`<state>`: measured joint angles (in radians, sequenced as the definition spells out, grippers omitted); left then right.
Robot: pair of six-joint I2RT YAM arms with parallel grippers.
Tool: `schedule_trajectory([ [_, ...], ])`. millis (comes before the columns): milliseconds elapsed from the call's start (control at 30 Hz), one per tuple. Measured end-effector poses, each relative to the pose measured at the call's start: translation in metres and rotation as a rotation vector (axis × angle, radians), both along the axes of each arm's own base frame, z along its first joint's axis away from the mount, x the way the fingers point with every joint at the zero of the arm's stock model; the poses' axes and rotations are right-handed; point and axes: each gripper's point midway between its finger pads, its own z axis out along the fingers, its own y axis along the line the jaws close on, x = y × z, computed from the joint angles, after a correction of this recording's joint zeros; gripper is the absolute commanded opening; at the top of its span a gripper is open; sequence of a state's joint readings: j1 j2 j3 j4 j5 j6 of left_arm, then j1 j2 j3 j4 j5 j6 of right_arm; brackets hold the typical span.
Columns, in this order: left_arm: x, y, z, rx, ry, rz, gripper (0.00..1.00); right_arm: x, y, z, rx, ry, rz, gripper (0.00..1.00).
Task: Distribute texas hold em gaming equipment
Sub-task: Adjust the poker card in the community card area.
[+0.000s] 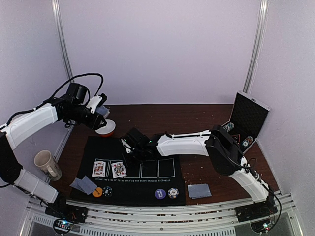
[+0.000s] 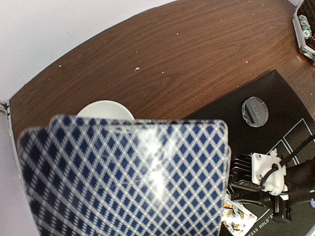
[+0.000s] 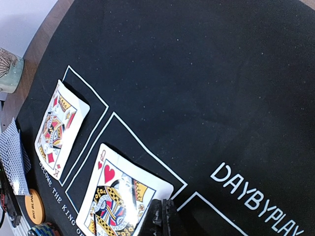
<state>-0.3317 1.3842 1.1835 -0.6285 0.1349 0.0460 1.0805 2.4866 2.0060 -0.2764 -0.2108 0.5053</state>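
My left gripper [image 1: 101,116] hovers over the back left of the table, shut on a stack of blue-diamond-backed playing cards [image 2: 133,177] that hides its fingers. My right gripper [image 3: 163,216] is shut low over the black mat [image 3: 206,73]. Its tips sit at the right edge of a face-up queen of hearts [image 3: 118,199]; I cannot tell whether the card is pinched. A face-up king [image 3: 56,130] lies in the box to the queen's left. Face-down cards [image 1: 82,184] and an orange chip [image 1: 97,192] lie at the mat's front left. A purple chip [image 1: 160,193] and more face-down cards [image 1: 199,191] lie front right.
A red-and-white bowl [image 1: 107,129] stands under the left gripper and a beige mug [image 1: 47,164] left of the mat. An open black case [image 1: 248,123] with chips stands at the right. A dark round disc [image 2: 255,111] lies on the mat's back part.
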Motion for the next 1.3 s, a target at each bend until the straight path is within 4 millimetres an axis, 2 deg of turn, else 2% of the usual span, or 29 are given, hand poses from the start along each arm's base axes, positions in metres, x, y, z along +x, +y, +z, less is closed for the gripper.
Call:
schedule_trajectory([
  [367,0.0,0.0,0.0,0.0,0.0,-0.001,0.41,-0.002,-0.002,0.001,-0.01,-0.011,-0.001,0.0],
  [500,0.0,0.0,0.0,0.0,0.0,0.0,0.41,-0.013,-0.008,0.003,-0.028,-0.006,0.009,0.0],
  [800,0.0,0.0,0.0,0.0,0.0,0.0,0.41,-0.037,-0.006,-0.001,-0.04,0.005,0.045,0.0],
  [1300,0.0,0.0,0.0,0.0,-0.001,0.0,0.41,-0.041,-0.002,0.001,-0.015,0.029,0.034,0.0],
])
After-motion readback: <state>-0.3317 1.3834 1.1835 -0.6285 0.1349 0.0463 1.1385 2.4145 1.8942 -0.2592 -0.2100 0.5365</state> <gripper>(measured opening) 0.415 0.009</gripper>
